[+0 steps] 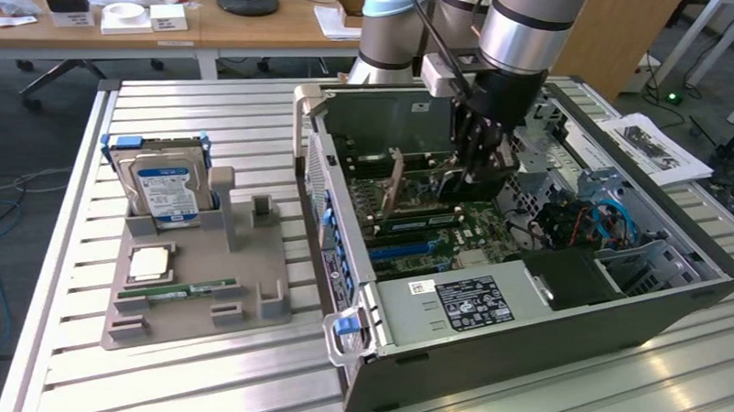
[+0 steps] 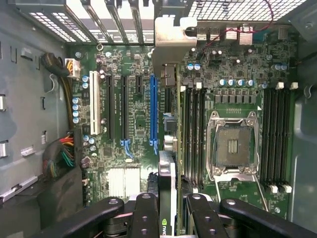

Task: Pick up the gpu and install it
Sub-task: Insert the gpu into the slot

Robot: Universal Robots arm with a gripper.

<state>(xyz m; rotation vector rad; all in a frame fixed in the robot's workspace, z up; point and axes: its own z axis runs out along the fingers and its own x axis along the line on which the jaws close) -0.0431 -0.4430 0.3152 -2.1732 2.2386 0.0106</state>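
Hanging edge-on in gripper [image 2: 168, 201], gpu [image 2: 167, 171] parallel to blue slot [image 2: 153, 109], bracket [image 2: 171, 38] end farthest.

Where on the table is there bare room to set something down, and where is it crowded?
Bare slats: the near strip of the table in front of the grey holder, and the far strip behind the hard drive. Crowded: inside the computer case, where the gripper holds the gpu.
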